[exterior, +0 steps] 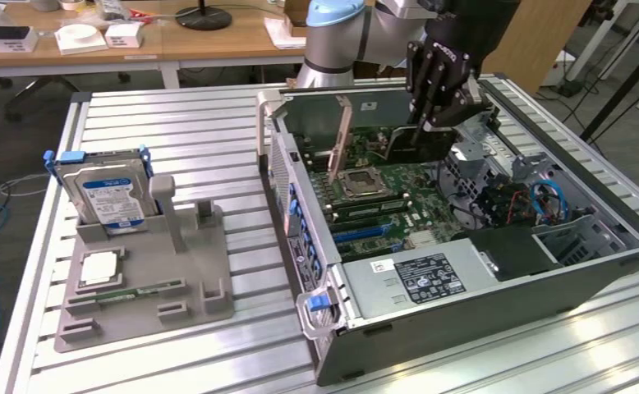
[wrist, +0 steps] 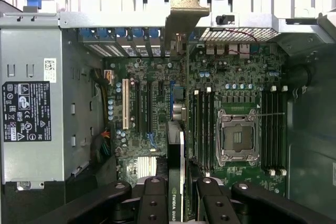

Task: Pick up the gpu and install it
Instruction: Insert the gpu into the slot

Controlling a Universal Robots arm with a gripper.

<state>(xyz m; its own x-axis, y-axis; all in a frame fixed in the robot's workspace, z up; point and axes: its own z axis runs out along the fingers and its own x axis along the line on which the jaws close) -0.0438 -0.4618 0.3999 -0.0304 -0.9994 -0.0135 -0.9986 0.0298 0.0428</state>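
- While the open computer case (exterior: 462,271) lies on its side on the slatted metal surface (exterior: 188,148), the robot arm (exterior: 342,33) reaches down into it from the case's far end, in the exterior view.
- Its black wrist section points steeply downward, and the end effector (exterior: 434,123) hangs just above the motherboard (exterior: 397,205), near the case's back wall.
- Seen from the wrist view, the end effector (wrist: 182,195) has its two black fingers (wrist: 153,200) closed partway, one on each side of the gpu (wrist: 181,129), gripping the card by its flat faces.
- Held on edge, the gpu runs lengthwise over the motherboard (wrist: 152,114), between the expansion slots and the memory slots, with its metal end bracket (wrist: 186,9) reaching the case's slotted rear wall.
- Whether the card's lower edge is seated in a slot or only hovering over it cannot be told.
- Next to the gpu on the motherboard is the empty processor socket (wrist: 236,136) with its silver frame.
- At the case's near end sits the grey power supply (exterior: 424,279), bearing a black label.
- Well apart from the case, toward the exterior view's left, a grey holder tray (exterior: 144,279) stands on the surface.
- Upright in that tray is a hard drive (exterior: 106,197) with a blue label, and a narrow green memory stick (exterior: 144,291) lies flat nearer the tray's front.
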